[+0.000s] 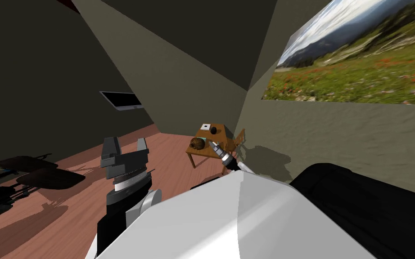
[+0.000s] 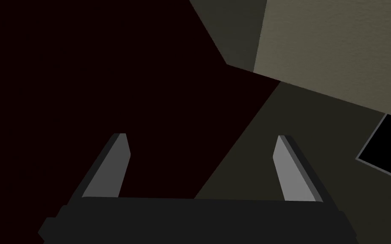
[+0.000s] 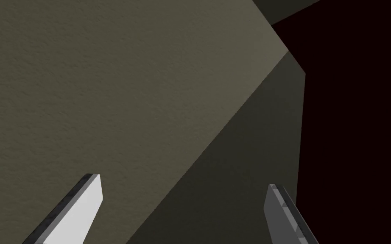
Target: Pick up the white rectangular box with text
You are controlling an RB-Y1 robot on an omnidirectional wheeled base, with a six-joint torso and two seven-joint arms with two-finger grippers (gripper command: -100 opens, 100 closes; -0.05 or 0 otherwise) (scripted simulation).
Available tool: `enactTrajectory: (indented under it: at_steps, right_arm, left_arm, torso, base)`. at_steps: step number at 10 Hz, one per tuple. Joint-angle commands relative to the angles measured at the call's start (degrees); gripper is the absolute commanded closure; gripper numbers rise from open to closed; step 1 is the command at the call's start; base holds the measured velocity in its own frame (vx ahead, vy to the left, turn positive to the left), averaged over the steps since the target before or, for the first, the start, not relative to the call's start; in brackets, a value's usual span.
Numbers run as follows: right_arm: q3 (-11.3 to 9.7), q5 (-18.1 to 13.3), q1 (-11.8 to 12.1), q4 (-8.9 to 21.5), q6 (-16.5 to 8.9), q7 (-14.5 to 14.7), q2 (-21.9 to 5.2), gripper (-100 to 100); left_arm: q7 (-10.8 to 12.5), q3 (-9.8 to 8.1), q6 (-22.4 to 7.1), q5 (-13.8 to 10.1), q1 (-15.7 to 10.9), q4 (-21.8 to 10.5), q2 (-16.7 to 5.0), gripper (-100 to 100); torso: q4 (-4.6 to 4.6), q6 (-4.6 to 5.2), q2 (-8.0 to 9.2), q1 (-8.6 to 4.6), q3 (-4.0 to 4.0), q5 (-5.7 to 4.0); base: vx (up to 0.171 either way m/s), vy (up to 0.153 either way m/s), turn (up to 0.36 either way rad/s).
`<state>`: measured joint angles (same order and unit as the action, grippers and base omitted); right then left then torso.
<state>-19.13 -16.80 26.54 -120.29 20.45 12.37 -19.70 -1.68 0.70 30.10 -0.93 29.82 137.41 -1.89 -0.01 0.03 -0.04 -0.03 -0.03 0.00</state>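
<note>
**Both arms raised, both grippers open**
The left gripper [image 1: 126, 143] stands close in front of the torso on the robot's left, with its dark body below and its wrist upright. The left fingers [image 2: 115, 167] point upward and are spread wide apart. The right arm [image 1: 230, 162] reaches forward beyond the chest. The right gripper [image 1: 213, 145] appears small at its end, angled up and forward. The right fingers [image 3: 86, 205] are spread equally wide.

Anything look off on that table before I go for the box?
Nothing stands out. The white box lies flat on the wooden table, beside a black round thing; a brown lump sits near the table's closer edge. Nothing looks spilled or tipped.
</note>
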Motion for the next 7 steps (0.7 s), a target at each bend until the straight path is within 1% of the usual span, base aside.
enactTrajectory:
  at_steps: [1, 2, 3, 4, 5, 6, 7]
  right_arm:
    - [-2.4, -2.3, -0.5, 1.4, -1.3, 0.7, -2.9, -100]
    - [-2.4, -2.3, -0.5, 1.4, -1.3, 0.7, -3.5, -100]
    - [-4.8, -4.4, -0.9, 2.6, -2.5, 1.4, -5.9, -100]
    - [-4.8, -4.4, -0.9, 2.6, -2.5, 1.4, -6.3, -100]
    - [-7.3, -6.7, -1.3, 3.8, -3.8, 2.2, -8.6, -100]
    - [-7.4, -6.7, -1.3, 3.8, -3.8, 2.2, -9.1, -100]
    - [-10.0, -9.0, -1.8, 5.0, -5.1, 3.0, -11.1, -100]
  left_arm:
    - [0.0, 0.0, 0.0, 0.0, 0.0, 0.0, 0.0, 0]
    - [0.0, 0.01, 0.0, 0.0, 0.0, 0.0, 0.0, 0]
    - [0.0, 0.0, 0.0, 0.0, 0.0, 0.0, 0.0, 0]
    - [0.0, 0.0, 0.0, 0.0, 0.0, 0.0, 0.0, 0]
    - [0.0, 0.0, 0.0, 0.0, 0.0, 0.0, 0.0, 0]
    - [0.0, 0.0, 0.0, 0.0, 0.0, 0.0, 0.0, 0]
    - [0.0, 0.0, 0.0, 0.0, 0.0, 0.0, 0.0, 0]
  torso:
    - [0.0, 0.0, 0.0, 0.0, 0.0, 0.0]
    - [0.0, -0.05, -0.02, 0.02, -0.01, 0.0]
    - [0.0, 0.01, -0.01, 0.0, -0.01, 0.0]
    - [-0.01, -0.04, -0.02, 0.01, -0.01, 0.0]
    - [0.0, 0.01, -0.02, 0.0, -0.01, 0.0]
    - [-0.01, -0.04, -0.03, 0.03, -0.02, 0.0]
    - [-0.01, 0.02, -0.03, 0.0, -0.02, 0.0]
  base:
    - [0.011, 0.0, 0.305]
    - [0.01, -0.006, 0.163]
    - [0.011, -0.001, 0.281]
    - [0.011, -0.005, 0.161]
    - [0.016, 0.003, 0.374]
    - [0.014, -0.008, 0.157]
    - [0.014, 0.0, 0.302]
